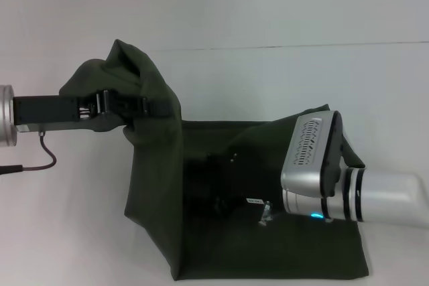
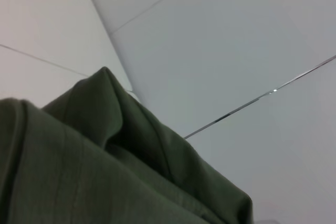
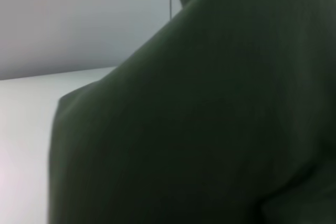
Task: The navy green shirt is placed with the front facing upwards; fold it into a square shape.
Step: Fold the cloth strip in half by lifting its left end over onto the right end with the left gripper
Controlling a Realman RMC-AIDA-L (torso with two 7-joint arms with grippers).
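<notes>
Free room and obstacles on the bench [image 1: 60,232]

The navy green shirt [image 1: 221,232] fills the lower centre; its lifted fold stands at upper left. Bare surface lies at lower left and upper right of the frame.

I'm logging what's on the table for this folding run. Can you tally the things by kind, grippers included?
Shirts: 1, the green shirt, partly lifted off the white table.
Grippers: 2, the left gripper clamped on the raised cloth, the right gripper low against the shirt.
Tables: 1.
Total: 4.
</notes>
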